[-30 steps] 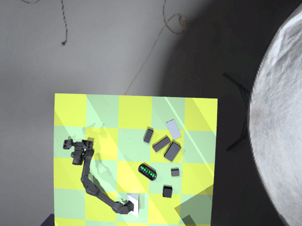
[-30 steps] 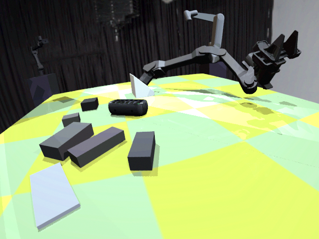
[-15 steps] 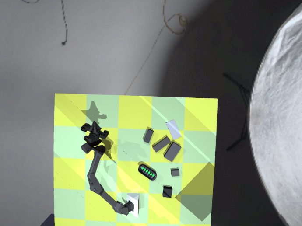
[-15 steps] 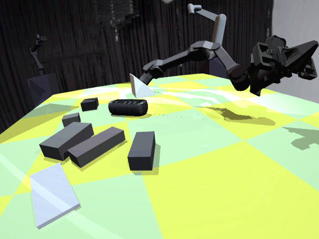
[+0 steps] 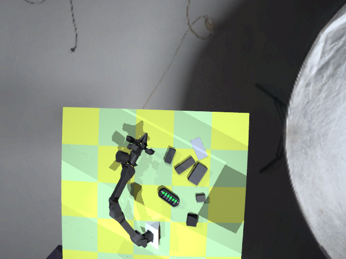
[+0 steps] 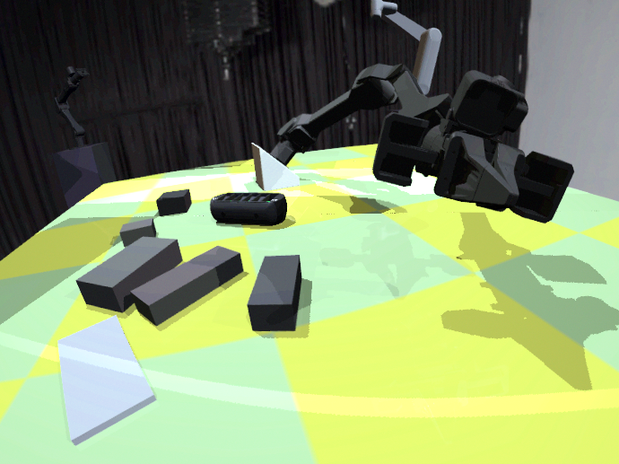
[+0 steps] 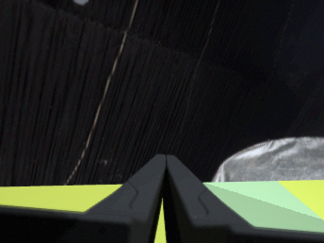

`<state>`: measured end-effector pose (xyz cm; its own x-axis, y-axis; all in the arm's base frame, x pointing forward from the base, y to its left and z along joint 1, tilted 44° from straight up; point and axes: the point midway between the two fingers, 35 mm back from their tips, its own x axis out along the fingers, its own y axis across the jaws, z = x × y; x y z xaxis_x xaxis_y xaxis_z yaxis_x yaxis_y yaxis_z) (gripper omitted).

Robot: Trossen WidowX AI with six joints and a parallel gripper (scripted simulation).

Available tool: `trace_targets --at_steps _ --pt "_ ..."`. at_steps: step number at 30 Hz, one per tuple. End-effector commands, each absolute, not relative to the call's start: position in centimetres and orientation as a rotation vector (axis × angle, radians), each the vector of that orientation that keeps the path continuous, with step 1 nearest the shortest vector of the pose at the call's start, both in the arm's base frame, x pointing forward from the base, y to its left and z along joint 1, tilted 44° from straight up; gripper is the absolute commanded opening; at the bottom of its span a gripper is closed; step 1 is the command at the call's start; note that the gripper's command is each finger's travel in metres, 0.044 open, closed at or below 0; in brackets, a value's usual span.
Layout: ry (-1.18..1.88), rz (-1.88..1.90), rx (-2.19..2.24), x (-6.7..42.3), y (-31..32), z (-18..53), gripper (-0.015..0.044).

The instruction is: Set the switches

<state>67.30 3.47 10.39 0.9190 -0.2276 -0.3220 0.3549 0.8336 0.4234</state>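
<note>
The dark grey controller unit (image 5: 169, 197) (image 6: 248, 208) sits flat on its base on the checkered bench (image 5: 80, 126) (image 6: 413, 381). Its row of switches shows green from above; I cannot tell each switch's setting. The label underneath is hidden. My gripper (image 5: 145, 135) (image 7: 164, 163) is shut with nothing between the fingers. It hovers above the bench, well apart from the unit, up and to the left of it in the top view. The wrist view looks out level past the bench edge and does not show the unit.
Three long dark blocks (image 5: 169, 155) (image 5: 184, 164) (image 5: 197, 173) lie behind the unit, with a pale flat slab (image 5: 199, 148) (image 6: 100, 376) beyond them. Two small dark cubes (image 5: 200, 197) (image 5: 191, 219) sit to its right. A white wedge (image 5: 153, 230) (image 6: 271, 172) stands at the arm's base.
</note>
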Motion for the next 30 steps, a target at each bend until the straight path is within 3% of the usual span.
trace_targets --at_steps 1,16,25,30 --pt "0.535 -0.369 0.591 65.2 -0.1 3.8 0.0" --pt "1.357 -0.752 1.1 49.3 -6.8 -8.8 0.0" --pt "1.827 -1.181 1.589 38.2 -7.1 -7.7 0.0" --pt "2.009 -1.428 1.835 34.8 -6.9 -5.1 0.0"
